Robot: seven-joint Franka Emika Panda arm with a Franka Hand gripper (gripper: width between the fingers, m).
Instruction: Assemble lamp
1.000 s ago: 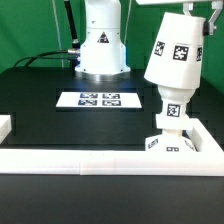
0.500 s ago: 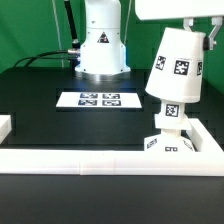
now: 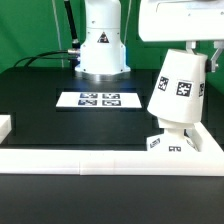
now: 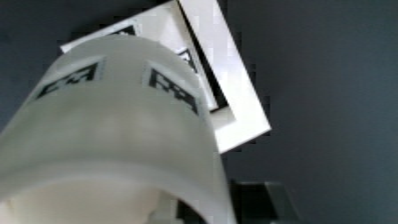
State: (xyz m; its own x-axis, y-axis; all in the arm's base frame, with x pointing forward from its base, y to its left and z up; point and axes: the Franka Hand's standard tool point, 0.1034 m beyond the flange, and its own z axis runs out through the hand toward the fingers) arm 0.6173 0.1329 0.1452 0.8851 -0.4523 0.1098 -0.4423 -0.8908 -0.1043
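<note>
The white cone shade (image 3: pixel 178 88), with square tags, hangs tilted at the exterior view's right. My gripper (image 3: pixel 196 50) is shut on its narrow upper end. The shade's wide lower end sits over the bulb (image 3: pixel 172 127), of which only a small lower part shows. The angular base block (image 3: pixel 166 146) stands under it, against the white corner wall. In the wrist view the shade (image 4: pixel 125 130) fills most of the picture. One dark finger (image 4: pixel 262 200) shows beside it. The bulb is hidden there, but part of the base shows.
The marker board (image 3: pixel 98 100) lies on the black table. A white wall (image 3: pixel 80 160) runs along the front edge and turns up the right side. The robot's white body (image 3: pixel 102 40) stands at the back.
The shade has come down. It now covers most of the bulb, whose tag was in sight before. The gripper hand has come lower above it, and more of it shows.
</note>
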